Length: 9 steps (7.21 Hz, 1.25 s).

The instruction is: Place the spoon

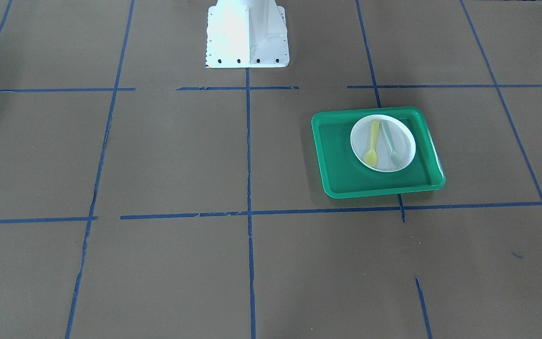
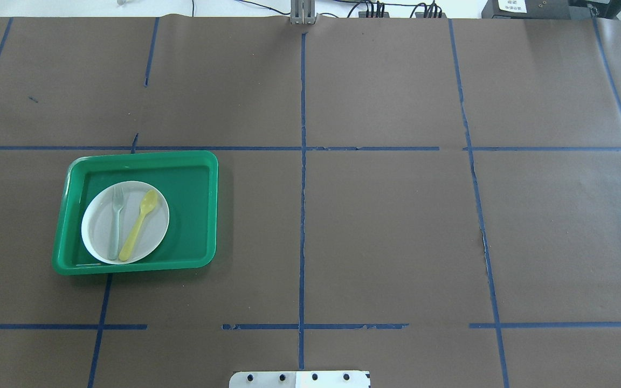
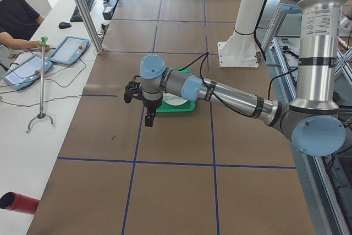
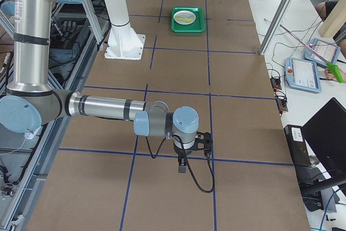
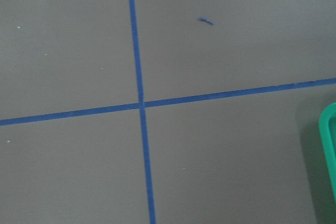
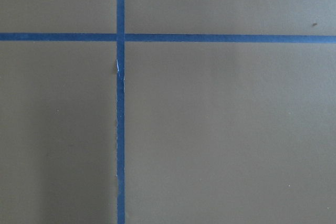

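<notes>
I note spoon (image 2: pixel 138 225) on plate (image 2: pixel 95 227) beside fork (image 2: pixel 115 229); left gripper (image 3: pixel 149 118), right gripper (image 4: pixel 183 166): both open.

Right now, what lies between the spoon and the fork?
Between the spoon and the fork only bare white plate shows, clearest in the overhead view.

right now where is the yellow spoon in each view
Front-facing: spoon on the white plate, right of centre, left of the fork.
Overhead: spoon at left, right of the fork.
Exterior left: cannot be made out; the left arm covers most of the green tray.
Exterior right: tiny yellow streak, top centre.
Left wrist: not in it.
Right wrist: not in it.
Shared landmark: the green tray.
</notes>
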{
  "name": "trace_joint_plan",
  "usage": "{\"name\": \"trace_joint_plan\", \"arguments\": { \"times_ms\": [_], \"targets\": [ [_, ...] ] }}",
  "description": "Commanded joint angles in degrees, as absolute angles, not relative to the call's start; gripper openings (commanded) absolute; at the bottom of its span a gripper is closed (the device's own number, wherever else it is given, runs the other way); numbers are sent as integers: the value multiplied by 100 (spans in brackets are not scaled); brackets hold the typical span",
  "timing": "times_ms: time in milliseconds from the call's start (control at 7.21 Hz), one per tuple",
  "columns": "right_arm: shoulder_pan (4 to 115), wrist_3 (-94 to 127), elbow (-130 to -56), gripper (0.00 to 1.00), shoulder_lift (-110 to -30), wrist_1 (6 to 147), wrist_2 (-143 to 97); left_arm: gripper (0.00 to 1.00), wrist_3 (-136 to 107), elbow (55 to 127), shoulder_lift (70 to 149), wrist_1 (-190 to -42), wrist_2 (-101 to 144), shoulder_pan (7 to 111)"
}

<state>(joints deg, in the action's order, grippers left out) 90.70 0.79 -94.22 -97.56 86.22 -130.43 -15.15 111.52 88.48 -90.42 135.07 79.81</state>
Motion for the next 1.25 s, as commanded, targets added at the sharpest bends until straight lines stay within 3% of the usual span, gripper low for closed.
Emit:
{"name": "trace_joint_plan", "arguments": {
  "times_ms": [0,416,832,1109],
  "targets": [
    [9070,79,-9422,100,-9756,8622,-13043,100,-3384,11785,8912,-9419,13491,6835],
    [9070,79,-9422,100,-9756,8622,-13043,100,-5488,11751,9438,-9905,12606,5419],
    [9070,79,-9422,100,-9756,8622,-13043,100,-6398,11130,10001,-10010,11936,4562],
    [9070,79,-9422,100,-9756,8622,-13043,92,-6941,10549,10028,-10886,11665,4168]
  ]
}}
